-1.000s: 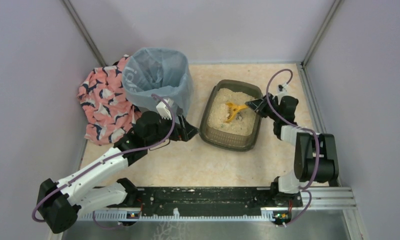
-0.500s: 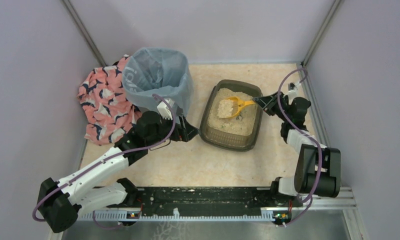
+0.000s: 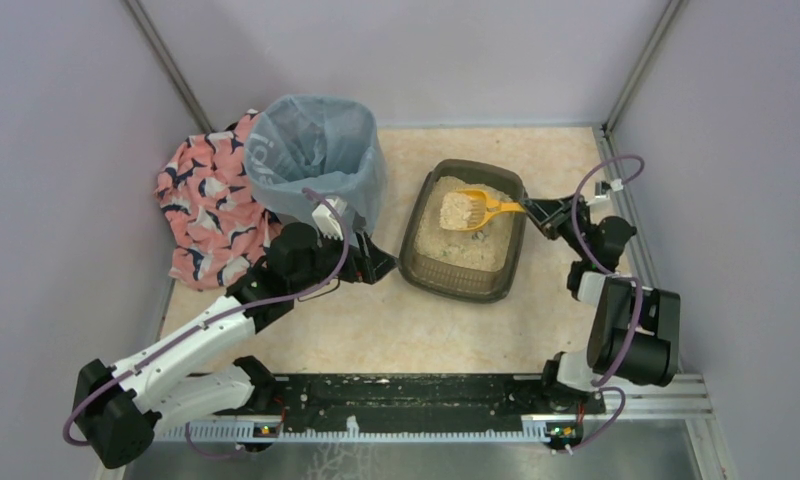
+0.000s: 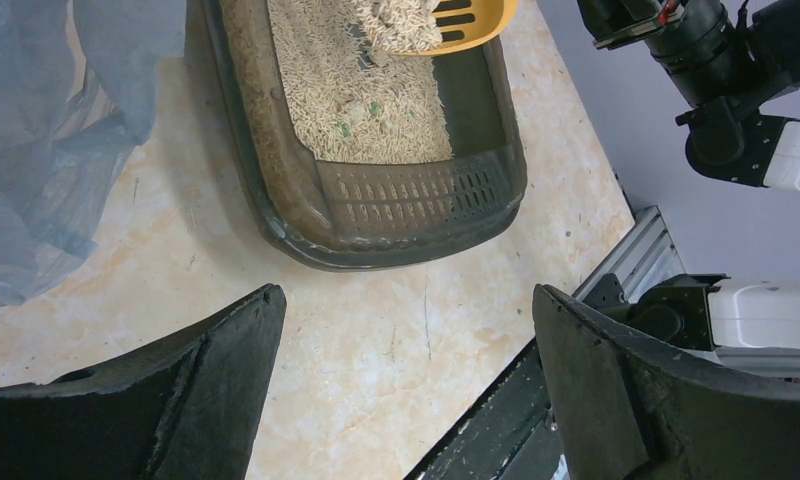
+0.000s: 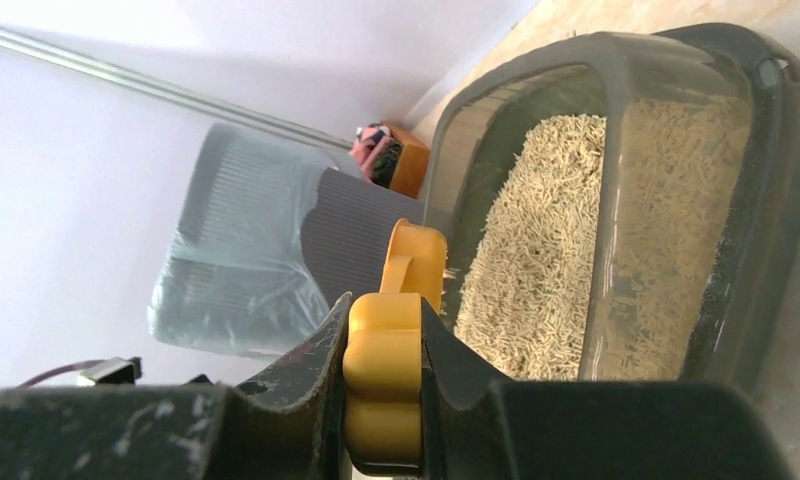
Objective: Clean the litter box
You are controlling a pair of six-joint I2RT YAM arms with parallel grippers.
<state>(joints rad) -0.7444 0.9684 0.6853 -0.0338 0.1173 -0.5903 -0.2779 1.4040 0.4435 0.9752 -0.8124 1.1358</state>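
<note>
The litter box (image 3: 413, 255), a shallow dark tray with beige litter, sits mid-table; it also shows in the left wrist view (image 4: 416, 200) and the right wrist view (image 5: 746, 180). My right gripper (image 3: 537, 208) is shut on the handle of a yellow scoop (image 3: 481, 207), seen up close in the right wrist view (image 5: 384, 380). The scoop holds a heap of litter above the box's far part. My left gripper (image 3: 381, 264) is open and empty, just left of the box's near left corner, above the table (image 4: 376, 340).
A tall bin lined with a light blue bag (image 3: 316, 160) stands left of the box. A pink patterned cloth (image 3: 206, 205) lies left of the bin. Walls close in on three sides; a black rail (image 3: 406, 395) runs along the near edge.
My right gripper has drawn back to the right and lifted the scoop out of the litter, loaded, toward the box's far right. The left arm has not moved.
</note>
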